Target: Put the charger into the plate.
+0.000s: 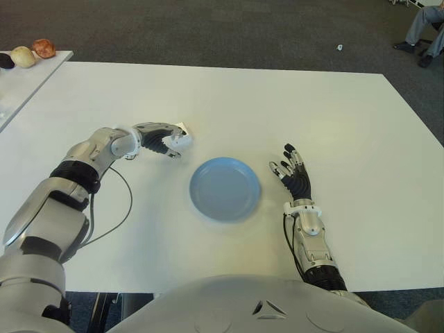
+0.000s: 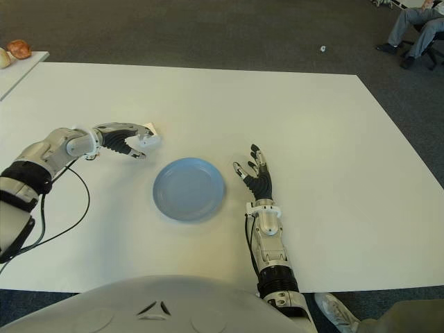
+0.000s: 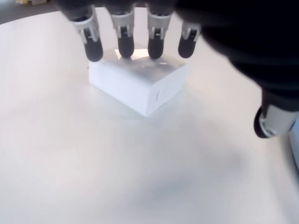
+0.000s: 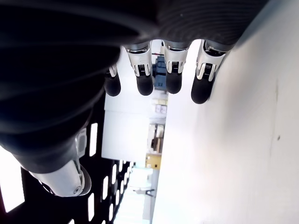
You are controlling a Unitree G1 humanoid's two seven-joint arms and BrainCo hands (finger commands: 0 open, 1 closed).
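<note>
Fingers of the left hand (image 1: 164, 141) curl down over the white charger (image 1: 183, 130), which sits on the white table (image 1: 291, 104) just beyond the far-left rim of the blue plate (image 1: 225, 188); in the left eye view the hand reaches in from the robot's left, likely so a short sweep toward the plate is all that follows. The right hand (image 1: 293, 172) shows just right of the plate, fingers spread and holding nothing, apparently kept clear.

From the right eye the layout is the same: charger near the plate but apart from it, not in it.

At the left wrist, four fingertips (image 3: 125, 46) hover around the charger's far top edge, while the thumb (image 3: 273, 119) stands off to one side, not touching. The block looks flat on the table, so I judge the grasp to be forming, not closed.

At the right wrist, the right hand's fingers extend straight beside the table, empty.
</note>
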